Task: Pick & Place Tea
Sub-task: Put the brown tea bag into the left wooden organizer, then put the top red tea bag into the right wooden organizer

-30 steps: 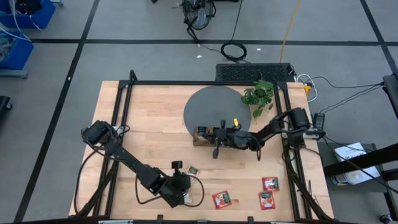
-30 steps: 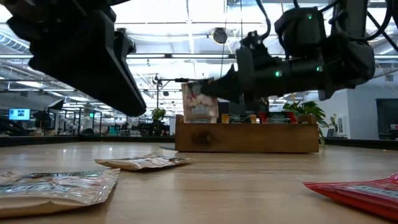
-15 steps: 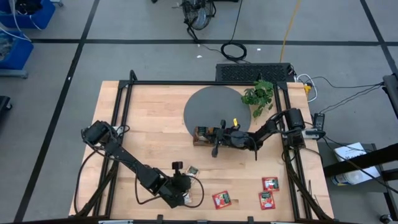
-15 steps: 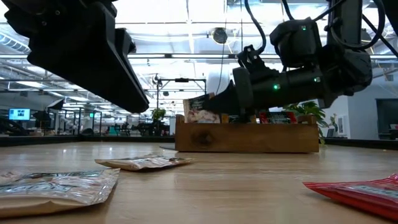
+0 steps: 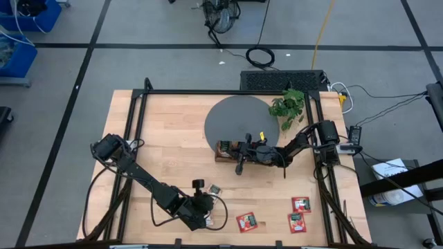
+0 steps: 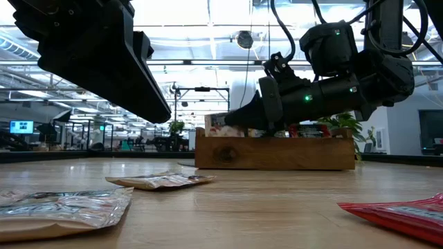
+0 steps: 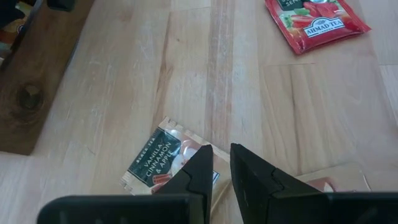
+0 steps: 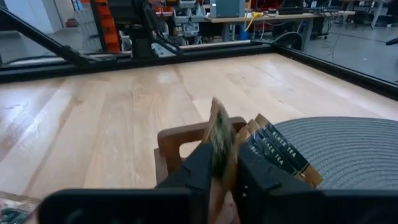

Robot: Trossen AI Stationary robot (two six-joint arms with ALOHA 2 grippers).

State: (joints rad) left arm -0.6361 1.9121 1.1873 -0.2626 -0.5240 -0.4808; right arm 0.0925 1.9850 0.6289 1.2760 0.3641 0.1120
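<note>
R hand [image 8: 224, 163] has lowered sachet [image 8: 219, 140] into wooden tray [image 6: 275, 153], fingers clamped on it.

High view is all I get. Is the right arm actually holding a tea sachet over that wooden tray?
Observer: Yes. The right jaws are shut on a beige sachet, held edge-up.
Operator: Is it in a slot yet?
Observer: Partly. In the low view its lower part is behind the wooden tray's wall, and its top shows above the rim.
Operator: Which slot?
Observer: It looks like the end one, beside the black tea sachets.
</note>
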